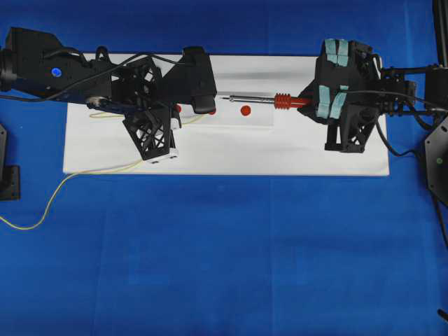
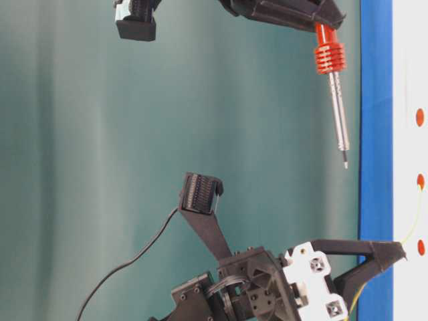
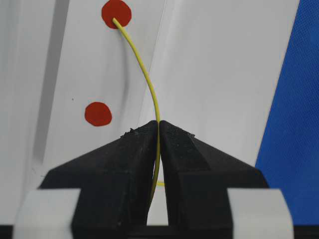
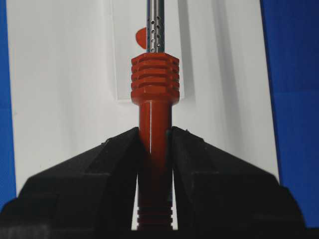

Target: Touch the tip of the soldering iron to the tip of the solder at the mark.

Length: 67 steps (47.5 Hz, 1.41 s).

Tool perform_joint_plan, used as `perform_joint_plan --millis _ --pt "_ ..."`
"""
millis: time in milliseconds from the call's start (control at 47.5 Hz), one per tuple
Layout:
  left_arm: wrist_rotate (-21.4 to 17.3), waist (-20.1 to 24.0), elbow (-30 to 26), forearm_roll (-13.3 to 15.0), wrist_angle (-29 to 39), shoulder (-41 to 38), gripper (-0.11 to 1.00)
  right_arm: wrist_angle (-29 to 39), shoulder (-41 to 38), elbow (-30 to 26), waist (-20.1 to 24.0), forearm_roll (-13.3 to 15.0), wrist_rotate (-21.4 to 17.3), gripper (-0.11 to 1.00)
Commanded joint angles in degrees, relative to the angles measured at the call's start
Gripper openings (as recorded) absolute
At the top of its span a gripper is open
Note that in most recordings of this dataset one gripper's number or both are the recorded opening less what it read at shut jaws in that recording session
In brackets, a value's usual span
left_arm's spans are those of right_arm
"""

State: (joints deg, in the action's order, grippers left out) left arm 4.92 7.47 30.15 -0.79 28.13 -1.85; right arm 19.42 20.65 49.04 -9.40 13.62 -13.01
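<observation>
Two tools, both closed on a task item.

Right tool [image 4: 155, 137]: black jaws clamped on the orange-red handle of the soldering iron [image 1: 269, 100], just behind its ribbed red collar. Pale blue tape strips sit on the arm body above it. The iron lies level over the white board [image 1: 280, 150], silver perforated shaft pointing toward the left arm, its pointed tip in the air short of the left tool. From table level the iron hangs clear of the board, not touching it.

Left tool [image 3: 158, 130]: black jaws pressed together on the solder [image 3: 144, 74], a thin yellow wire. A short free length curves out past the jaw tips, and its cut end lies over a red mark [image 3: 116, 13] on the board; whether it touches cannot be told. The rest of the wire trails back under the arm, off the board edge and onto the blue tabletop [image 1: 224, 259] in a loose curve.

Marks: a second red dot [image 3: 98, 113] sits beside the wire in the left wrist view; another red dot [image 1: 246, 110] lies below the iron's shaft, ahead of the wire's end.

Iron tip and wire tip: apart.

Writing: no brand, label or lettering legible on any item.
</observation>
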Motion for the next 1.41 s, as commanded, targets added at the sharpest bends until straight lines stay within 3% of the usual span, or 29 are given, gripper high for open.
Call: perform_joint_plan --millis 0,799,1388 --pt "-0.1 0.1 -1.5 -0.2 -0.1 0.6 0.03 -0.6 -0.1 -0.6 0.0 -0.1 -0.1 0.08" --pt "0.0 0.0 -1.5 -0.1 0.5 0.6 0.03 -0.6 -11.3 -6.1 0.0 0.1 0.0 0.08" --pt "-0.1 0.0 -1.4 -0.2 0.6 0.6 0.03 -1.8 -12.7 -6.2 -0.1 0.3 0.0 0.08"
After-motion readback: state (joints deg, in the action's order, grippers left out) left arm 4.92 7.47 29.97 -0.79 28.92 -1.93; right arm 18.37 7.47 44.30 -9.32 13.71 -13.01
